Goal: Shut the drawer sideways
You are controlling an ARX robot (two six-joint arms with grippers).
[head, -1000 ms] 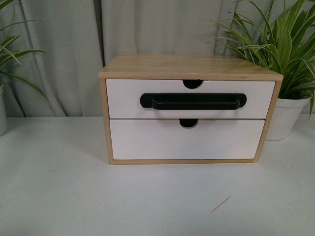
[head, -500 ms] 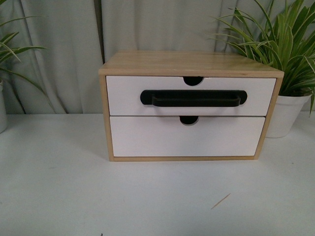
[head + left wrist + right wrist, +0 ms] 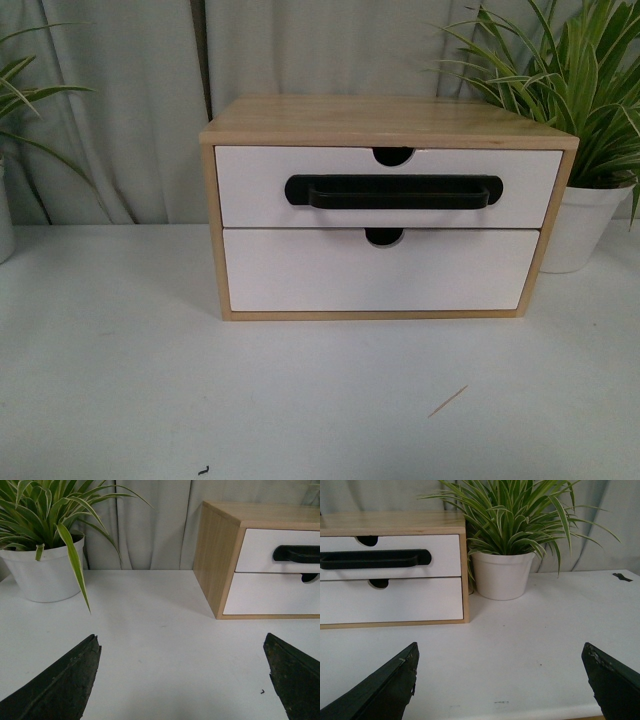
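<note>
The drawer [image 3: 388,187] sits in the upper slot of the wooden cabinet [image 3: 385,120], its white front about level with the frame. It looks rigid and light, likely sliding easily; the long black bar handle [image 3: 393,192] or flat front is the place to push. Both claws, left claw [image 3: 182,677] and right claw [image 3: 500,680], hang spread apart above the counter [image 3: 120,380], holding nothing.

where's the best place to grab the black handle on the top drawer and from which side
Grip the black bar handle near its middle, coming straight at the front of the top drawer. The bar runs horizontally and appears to stand off the white face, so one of the fingers could likely go above it and one below. Its ends merge into the face, leaving less room there.
</note>
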